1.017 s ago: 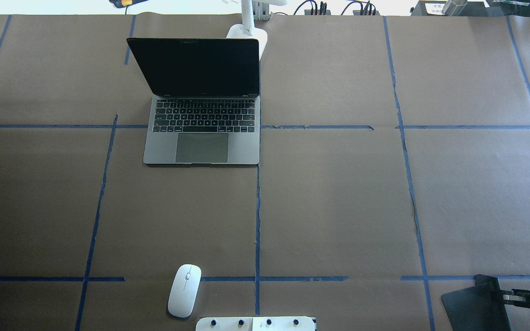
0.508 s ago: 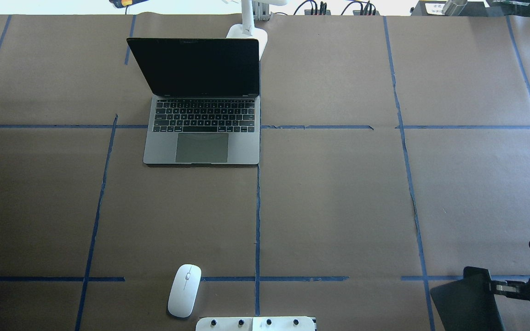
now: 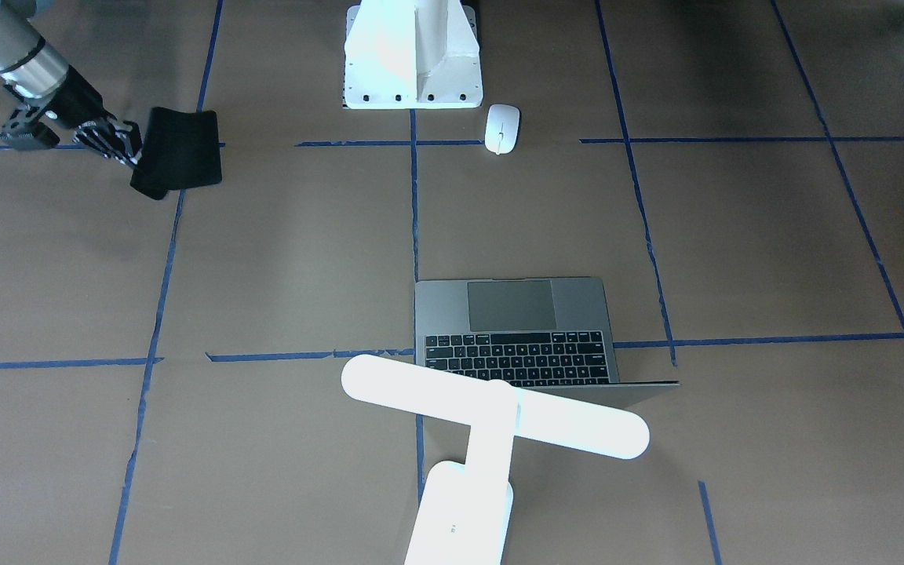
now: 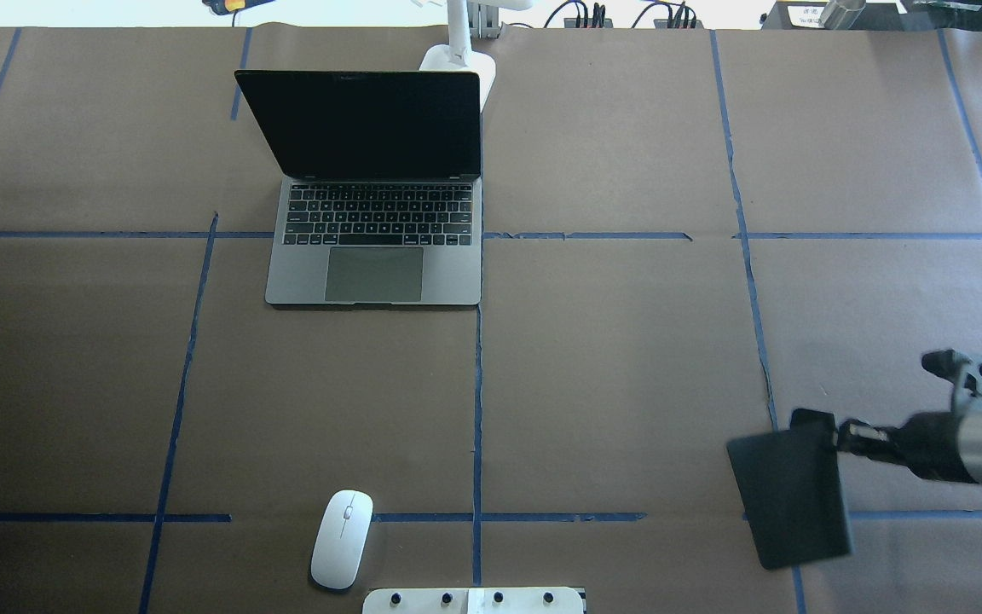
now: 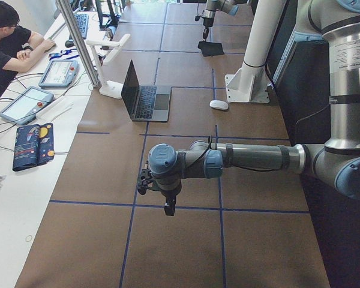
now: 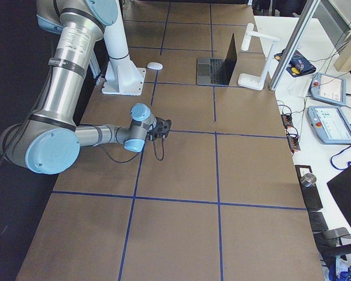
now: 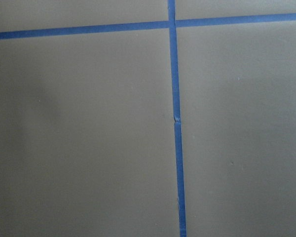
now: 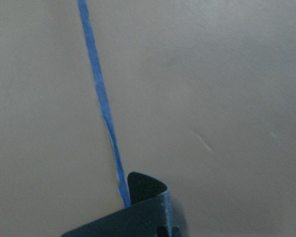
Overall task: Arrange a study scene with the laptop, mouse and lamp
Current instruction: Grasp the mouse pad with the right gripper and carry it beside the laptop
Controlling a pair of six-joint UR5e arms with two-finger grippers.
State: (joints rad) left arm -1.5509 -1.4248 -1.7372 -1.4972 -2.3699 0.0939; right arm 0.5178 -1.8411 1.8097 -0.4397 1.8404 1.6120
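The right tool (image 4: 836, 437) is clamping an edge of the black mat (image 4: 789, 495), well apart from the laptop (image 4: 376, 269), which is standing open with the lamp (image 3: 491, 412) just behind it. The mouse (image 4: 343, 539) is lying beside the white pedestal (image 3: 413, 78). Whether the left tool (image 5: 167, 204) is apart or together, I cannot tell.
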